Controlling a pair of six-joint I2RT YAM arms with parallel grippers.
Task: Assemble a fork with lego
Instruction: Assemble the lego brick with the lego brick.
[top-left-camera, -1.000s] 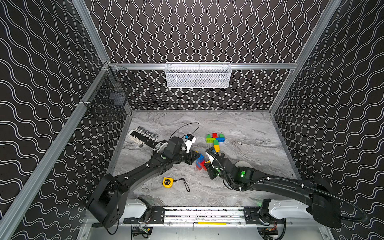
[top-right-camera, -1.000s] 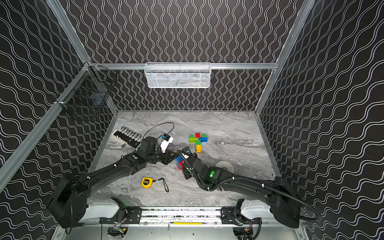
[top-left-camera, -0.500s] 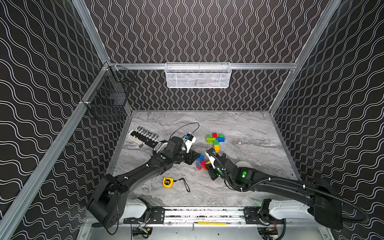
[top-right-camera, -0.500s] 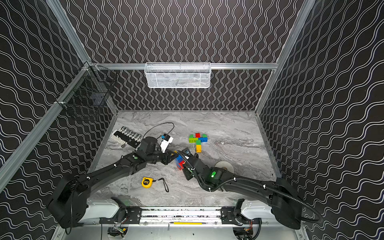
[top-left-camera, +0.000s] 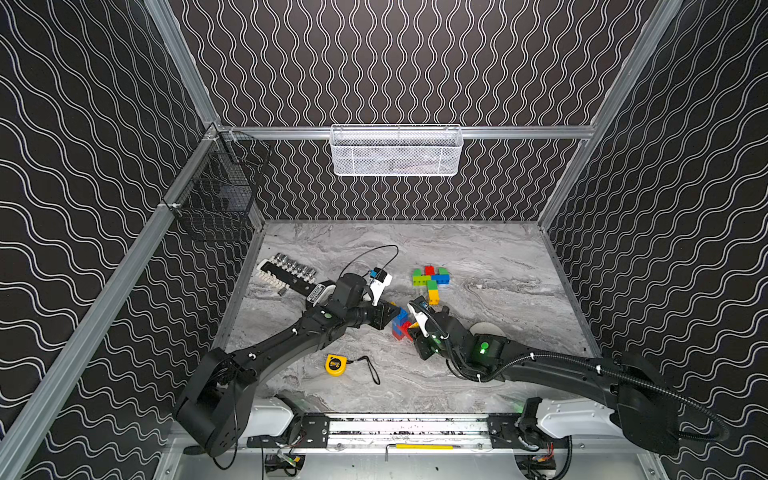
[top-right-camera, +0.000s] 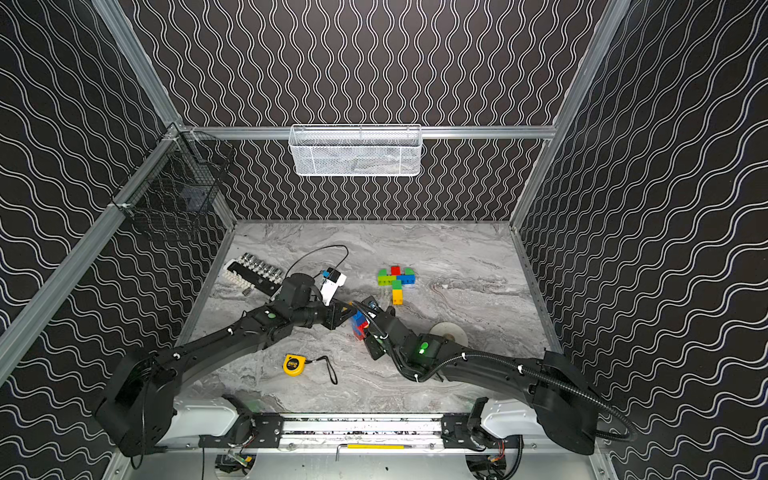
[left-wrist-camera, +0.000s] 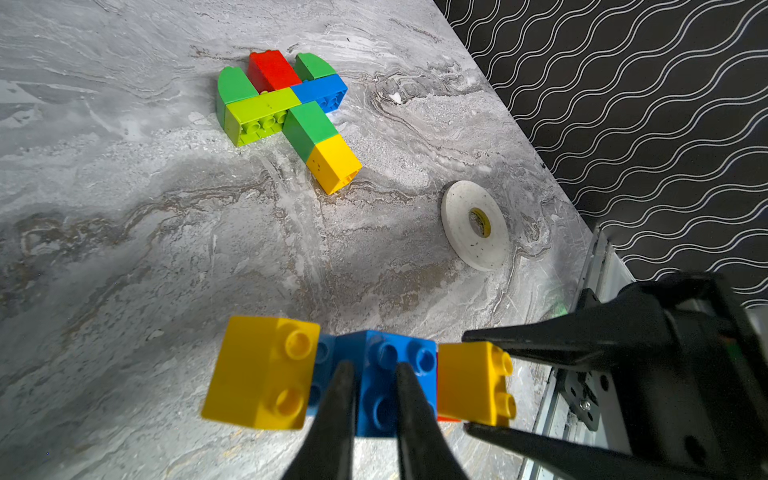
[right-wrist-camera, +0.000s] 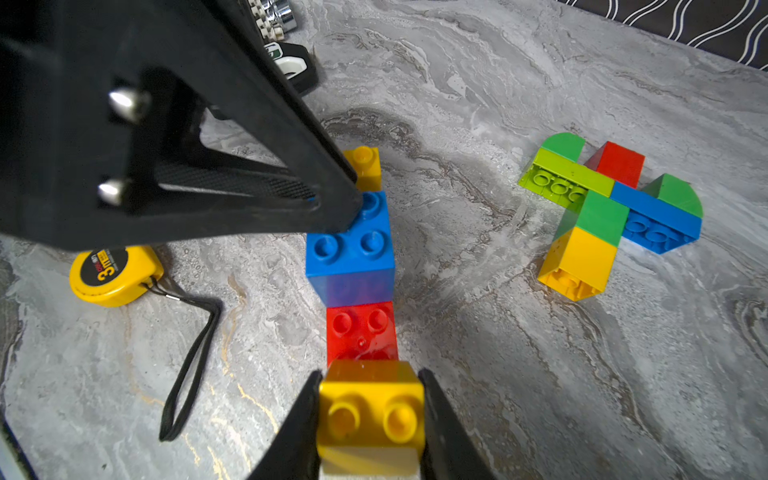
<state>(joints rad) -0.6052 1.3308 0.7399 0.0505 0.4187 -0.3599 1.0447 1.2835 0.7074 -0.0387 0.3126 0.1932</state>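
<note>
A short row of lego is held up over mid-table: a yellow brick (right-wrist-camera: 365, 166), a blue brick (right-wrist-camera: 351, 245), then a red brick (right-wrist-camera: 361, 330). My left gripper (left-wrist-camera: 376, 374) comes in from the left, shut on the blue brick's studded top, as seen in a top view (top-left-camera: 392, 313). My right gripper (right-wrist-camera: 372, 399) is shut on a second yellow brick (right-wrist-camera: 372, 411), which sits against the red brick's near end. I cannot tell whether it is seated. Behind, a flat fork-shaped lego cluster (top-left-camera: 430, 278) of green, red, blue and yellow lies untouched.
A yellow tape measure (top-left-camera: 335, 365) with a black strap lies near the front. A socket rail (top-left-camera: 286, 272) sits at the left edge, and a white tape roll (left-wrist-camera: 476, 224) by the right arm. A white basket (top-left-camera: 395, 149) and a black wire basket (top-left-camera: 216, 199) hang on the walls.
</note>
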